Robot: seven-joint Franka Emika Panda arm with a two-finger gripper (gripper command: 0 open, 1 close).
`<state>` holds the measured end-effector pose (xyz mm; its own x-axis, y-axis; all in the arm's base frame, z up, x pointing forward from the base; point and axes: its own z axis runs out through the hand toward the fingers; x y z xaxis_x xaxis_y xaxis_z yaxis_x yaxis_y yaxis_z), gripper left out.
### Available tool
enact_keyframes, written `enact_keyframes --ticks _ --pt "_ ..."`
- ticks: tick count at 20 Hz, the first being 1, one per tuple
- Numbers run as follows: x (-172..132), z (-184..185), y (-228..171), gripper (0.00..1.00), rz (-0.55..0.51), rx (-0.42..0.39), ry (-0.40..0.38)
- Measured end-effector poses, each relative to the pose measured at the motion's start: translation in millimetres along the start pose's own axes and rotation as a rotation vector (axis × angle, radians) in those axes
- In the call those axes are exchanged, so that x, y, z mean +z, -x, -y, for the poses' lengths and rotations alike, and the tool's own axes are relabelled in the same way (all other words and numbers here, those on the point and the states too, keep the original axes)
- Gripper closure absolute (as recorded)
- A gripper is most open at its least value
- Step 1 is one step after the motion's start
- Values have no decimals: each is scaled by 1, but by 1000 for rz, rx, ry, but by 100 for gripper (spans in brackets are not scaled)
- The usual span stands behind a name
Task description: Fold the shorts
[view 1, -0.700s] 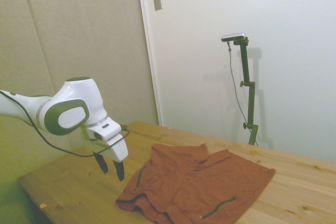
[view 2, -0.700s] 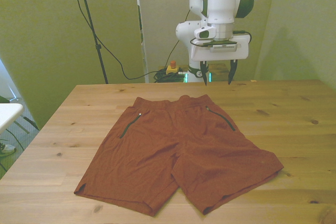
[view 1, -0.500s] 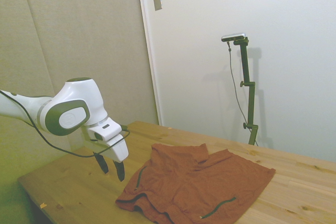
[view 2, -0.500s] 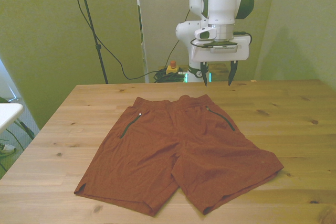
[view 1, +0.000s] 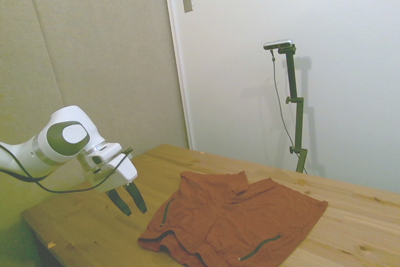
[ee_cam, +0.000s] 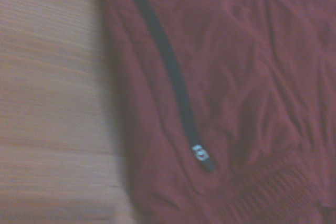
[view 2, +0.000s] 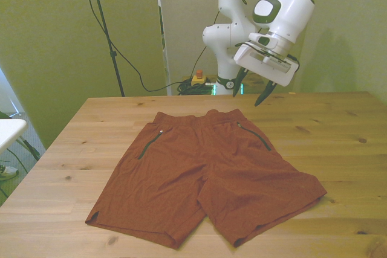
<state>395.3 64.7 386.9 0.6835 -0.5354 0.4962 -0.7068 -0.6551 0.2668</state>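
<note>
The rust-orange shorts (view 2: 205, 173) lie spread flat on the wooden table (view 2: 338, 137), waistband toward the far edge, both legs toward the near edge. Dark piping lines run along each pocket (view 2: 254, 136). In the side view the shorts (view 1: 237, 223) lie rumpled near the table's front. My gripper (view 2: 251, 90) hangs tilted above the table's far edge, open, nothing between its fingers, off the waistband's corner on the front view's right. In the side view the gripper (view 1: 127, 199) hovers above the wood beside the shorts. The wrist view shows a dark piping line (ee_cam: 168, 72) and the ribbed waistband (ee_cam: 273, 192).
Bare wood (view 2: 344, 119) lies on the front view's right of the shorts and less on the left (view 2: 91, 137). A white object's edge (view 2: 9, 130) shows at the front view's far left, off the table.
The arm has swung and tilted: the gripper moved toward the front view's right and now points at an angle. In the side view the wrist turned. The shorts have not moved.
</note>
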Motion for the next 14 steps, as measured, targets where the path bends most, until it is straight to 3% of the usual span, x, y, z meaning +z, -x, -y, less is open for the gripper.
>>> enact_keyframes --ticks 2,4,14 --pt "11 -5 6 0 -62 3 88" --pt "16 -4 11 0 -93 2 129" --pt "37 28 30 0 -57 -58 71"
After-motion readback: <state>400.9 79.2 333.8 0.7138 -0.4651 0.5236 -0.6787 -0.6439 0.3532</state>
